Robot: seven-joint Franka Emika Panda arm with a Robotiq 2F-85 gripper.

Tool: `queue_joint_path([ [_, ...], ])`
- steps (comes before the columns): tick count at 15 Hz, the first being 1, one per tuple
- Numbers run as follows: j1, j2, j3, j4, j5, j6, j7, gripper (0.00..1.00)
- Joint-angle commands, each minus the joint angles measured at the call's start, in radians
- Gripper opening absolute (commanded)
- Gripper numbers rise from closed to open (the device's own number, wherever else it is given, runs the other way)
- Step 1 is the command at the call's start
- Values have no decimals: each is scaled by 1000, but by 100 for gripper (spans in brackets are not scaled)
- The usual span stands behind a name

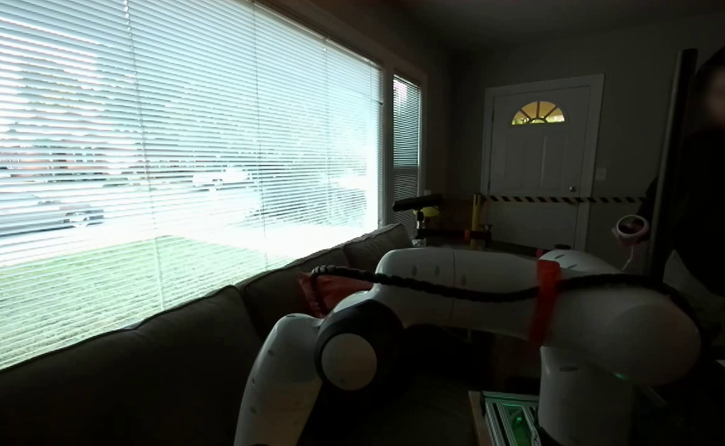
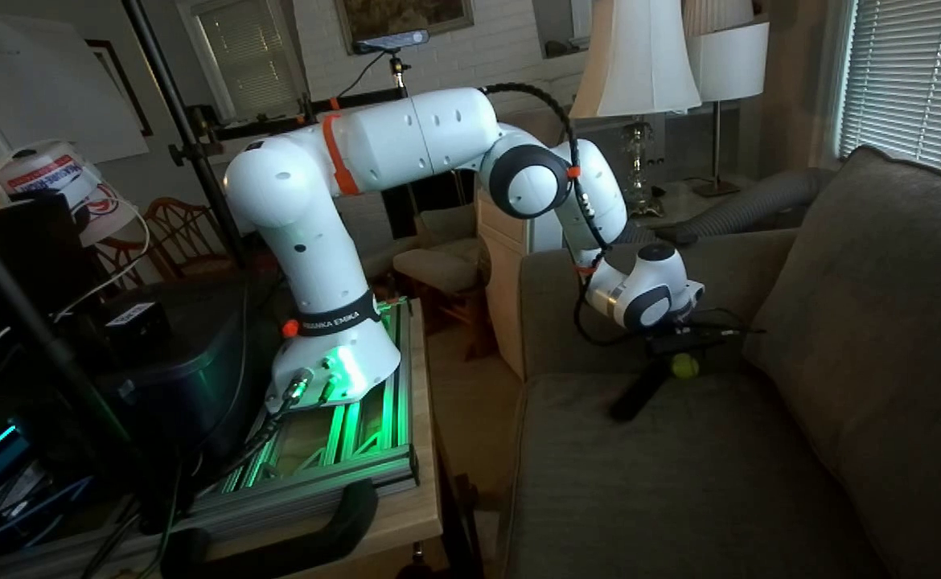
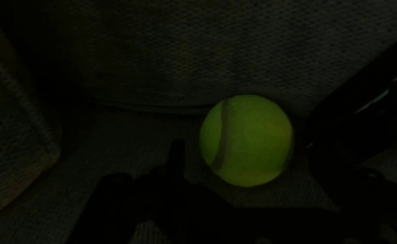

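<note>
A yellow-green tennis ball (image 3: 247,140) with a grey seam rests on the sofa seat, close to the backrest, in the wrist view. It also shows in an exterior view (image 2: 684,366), just below the gripper (image 2: 680,342). In the wrist view my gripper (image 3: 243,145) is open. Its left finger stands apart from the ball, and the right finger is dark and blends with a black object behind it. The ball lies between the fingers, not clasped. A dark, elongated, shiny object (image 3: 364,101) lies right of the ball; it also shows in an exterior view (image 2: 641,392).
The grey sofa seat (image 2: 680,490) lies under the gripper, with a back cushion (image 2: 881,338) beside it and a sofa arm (image 2: 555,322) behind. The robot base stands on a wooden-topped cart (image 2: 426,507). Lamps (image 2: 639,56) stand behind. A person (image 1: 719,204) stands near the base.
</note>
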Motion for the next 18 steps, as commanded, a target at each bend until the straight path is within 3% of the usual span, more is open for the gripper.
queue_joint_path([
  [1, 16, 0, -25, -20, -25, 32, 29, 70],
  [5, 20, -1, -30, -24, -27, 38, 29, 38],
  [10, 27, -2, -36, -20, -30, 31, 32, 36],
  [13, -2, -20, 10, 0, -45, -23, -2, 36],
  [18, -36, -255, 27, -196, -42, -113, -85, 36],
])
